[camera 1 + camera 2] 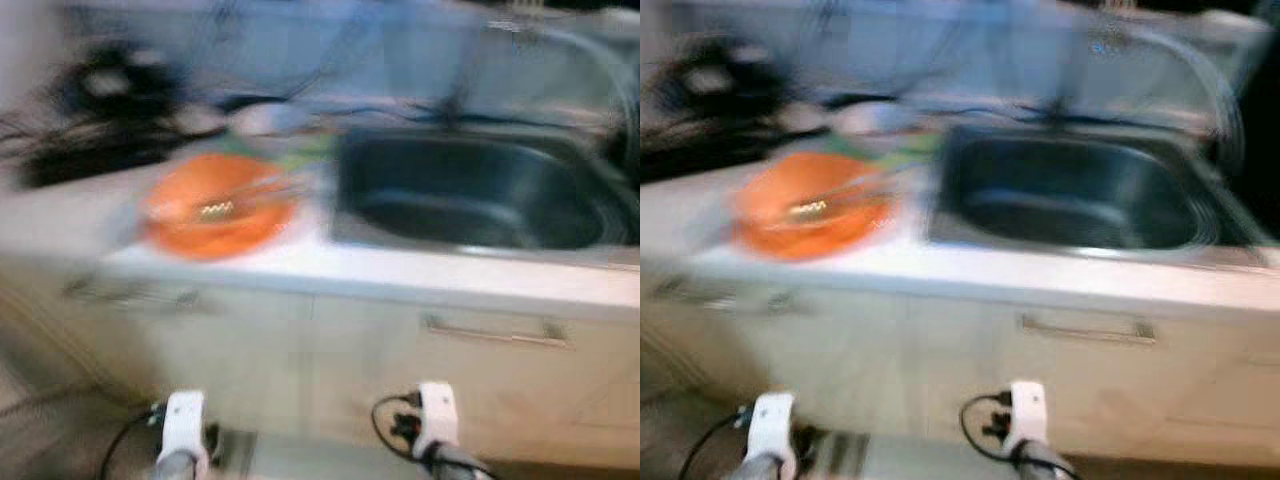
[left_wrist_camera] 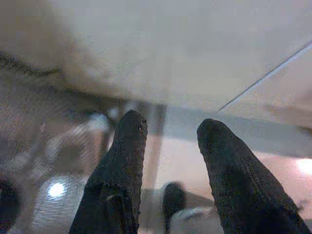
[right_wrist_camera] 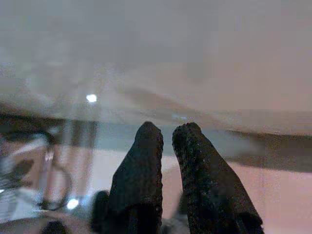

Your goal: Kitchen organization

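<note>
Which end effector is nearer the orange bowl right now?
Left. The left end effector hangs low below the orange bowl; the right end effector hangs low below the sink.

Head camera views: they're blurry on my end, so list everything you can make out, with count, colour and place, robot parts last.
Round orange bowl: one, orange, on the white countertop left of the sink; thin utensils lie in it, too blurred to identify.
Dark steel sink basin: one, dark grey, set into the countertop on the right.
White countertop: one, white, running across the view.
Pale cabinet front with a metal bar handle: one handle made out clearly, below the sink.
Dark blurred objects: black, at the back left of the counter; number and kind cannot be told.
Left gripper: black fingers apart, low in front of the cabinet.
Right gripper: black fingers nearly together, low in front of the cabinet.
</note>
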Tool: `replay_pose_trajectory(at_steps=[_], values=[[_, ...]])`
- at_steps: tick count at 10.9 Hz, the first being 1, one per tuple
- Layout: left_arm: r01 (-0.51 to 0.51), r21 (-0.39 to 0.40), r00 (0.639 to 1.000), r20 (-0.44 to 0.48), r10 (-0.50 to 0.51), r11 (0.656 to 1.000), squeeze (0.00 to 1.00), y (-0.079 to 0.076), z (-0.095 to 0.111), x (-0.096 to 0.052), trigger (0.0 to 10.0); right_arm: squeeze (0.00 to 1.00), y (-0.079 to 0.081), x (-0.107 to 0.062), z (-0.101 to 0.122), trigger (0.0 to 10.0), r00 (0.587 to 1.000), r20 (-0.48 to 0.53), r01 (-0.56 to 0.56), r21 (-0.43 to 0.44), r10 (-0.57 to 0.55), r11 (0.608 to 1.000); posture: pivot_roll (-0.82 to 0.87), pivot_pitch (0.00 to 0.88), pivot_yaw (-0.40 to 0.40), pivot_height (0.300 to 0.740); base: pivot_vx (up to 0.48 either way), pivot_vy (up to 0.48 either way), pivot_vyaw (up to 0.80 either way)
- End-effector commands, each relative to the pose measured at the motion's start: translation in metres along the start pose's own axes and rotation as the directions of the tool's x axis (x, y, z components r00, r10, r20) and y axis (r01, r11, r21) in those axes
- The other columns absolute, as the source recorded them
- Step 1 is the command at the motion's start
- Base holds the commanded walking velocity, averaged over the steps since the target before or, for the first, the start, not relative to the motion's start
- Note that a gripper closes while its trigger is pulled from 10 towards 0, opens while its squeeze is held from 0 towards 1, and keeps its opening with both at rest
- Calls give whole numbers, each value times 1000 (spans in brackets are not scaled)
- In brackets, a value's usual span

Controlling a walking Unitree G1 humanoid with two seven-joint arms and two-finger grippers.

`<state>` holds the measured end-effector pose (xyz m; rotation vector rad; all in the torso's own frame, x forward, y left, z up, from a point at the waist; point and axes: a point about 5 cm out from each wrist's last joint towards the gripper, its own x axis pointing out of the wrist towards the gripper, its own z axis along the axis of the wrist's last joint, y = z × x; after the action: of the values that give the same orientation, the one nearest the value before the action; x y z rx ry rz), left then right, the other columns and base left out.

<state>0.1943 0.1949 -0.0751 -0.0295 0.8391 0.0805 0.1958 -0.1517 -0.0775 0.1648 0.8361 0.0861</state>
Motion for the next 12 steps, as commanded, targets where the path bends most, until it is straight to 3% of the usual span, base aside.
replay_pose_trajectory(at_steps=[1, 5, 9, 11, 12], values=[[-10, 10, 1000, -7, 10, 1000, 0, 3, -1, 0, 10000, 0, 1, 2, 9, 10000, 1000, 27, -2, 2, 2, 1000, 180, 9, -17, 740, 0, 0, 0], [-7, 10, 1000, 11, 7, 1000, 0, 2, 0, -1, 10000, 0, -3, 1, 8, 10000, 1000, 28, 8, -2, -8, 1000, 177, 6, -18, 740, 0, 0, 0], [-25, 27, 999, 35, 24, 999, 0, 7, -2, -3, 10000, 0, -27, -7, -1, 10000, 997, 18, 81, -2, -81, 997, 171, 0, -18, 740, 0, 0, 0], [-67, 59, 993, 103, 61, 996, 0, 17, 2, -5, 10000, 0, -44, -14, 1, 10000, 986, 76, 149, 4, -149, 989, 168, 0, -15, 740, 0, 0, 0], [-92, 87, 980, 183, 75, 992, 0, 23, 9, -8, 10000, 0, -55, -19, 7, 10000, 974, 141, 182, -34, -175, 983, 173, 0, -16, 740, 0, 0, 0]])
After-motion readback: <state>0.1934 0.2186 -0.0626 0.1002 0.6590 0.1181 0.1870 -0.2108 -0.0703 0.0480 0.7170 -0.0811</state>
